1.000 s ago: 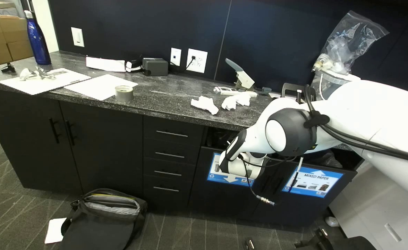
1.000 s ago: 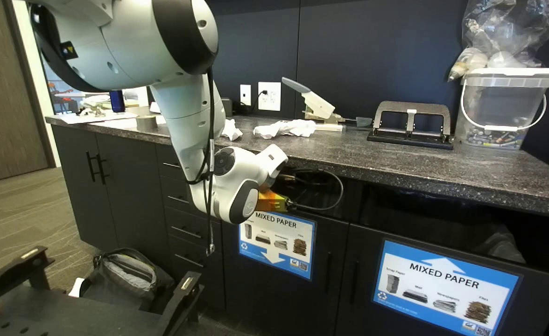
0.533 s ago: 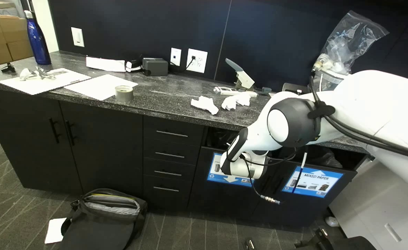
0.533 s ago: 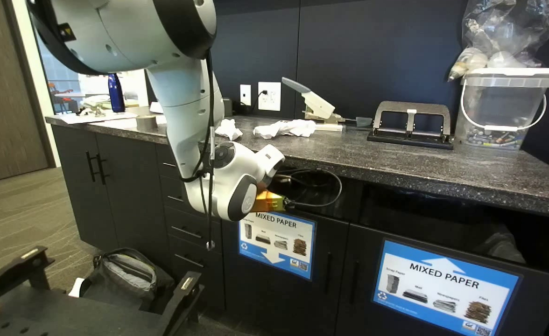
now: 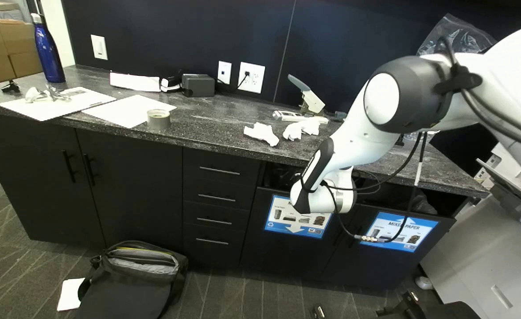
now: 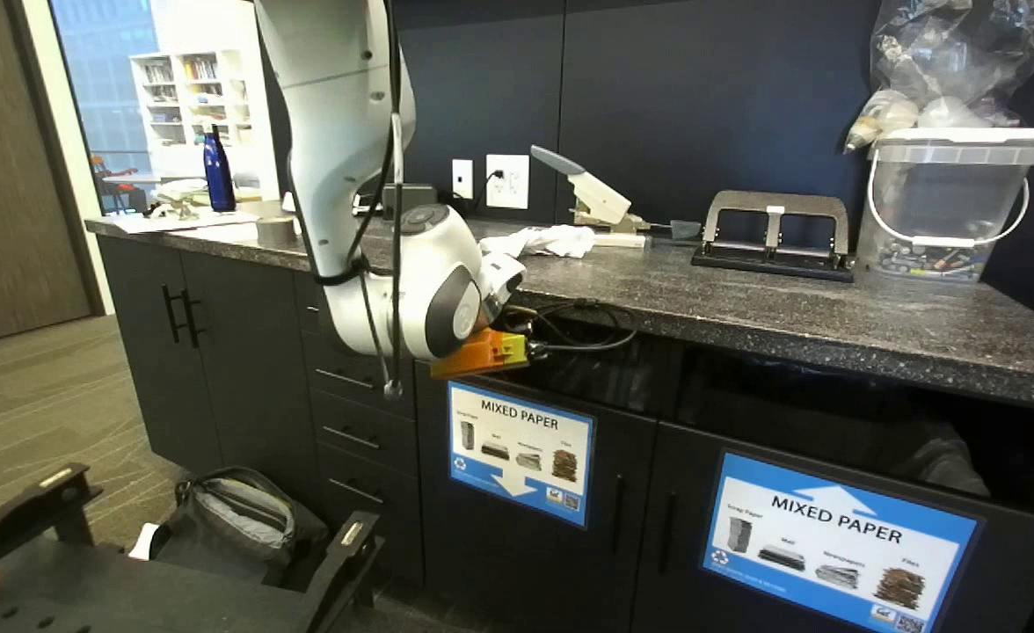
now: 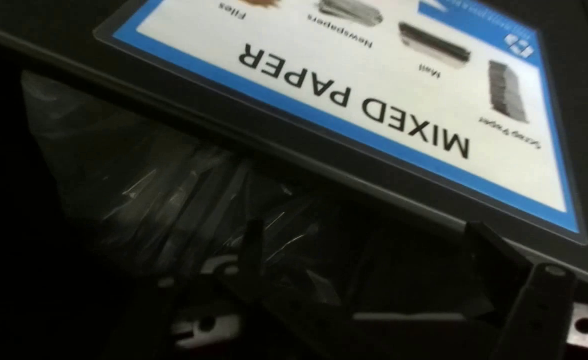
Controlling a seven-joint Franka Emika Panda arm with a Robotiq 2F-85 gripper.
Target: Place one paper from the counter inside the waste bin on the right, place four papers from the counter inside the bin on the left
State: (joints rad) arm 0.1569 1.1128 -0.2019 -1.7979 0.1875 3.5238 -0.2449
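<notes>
Exterior view: the speckled counter [image 6: 746, 299] runs above the jaws. Wrist view: beyond them the bin [image 7: 334, 166] bears a MIXED PAPER sign [image 7: 354, 97]; the gripper [image 7: 366, 242] is spread wide. Crumpled papers [image 5: 261, 134] lie on the counter, above it.

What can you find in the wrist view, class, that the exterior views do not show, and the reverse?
Only the wrist view: the fingers of the hand, spread apart.
Only the exterior views: crumpled papers on the counter, the blue bottle and the stapler.
Shared: a MIXED PAPER sign, upside down in the wrist view.
</notes>
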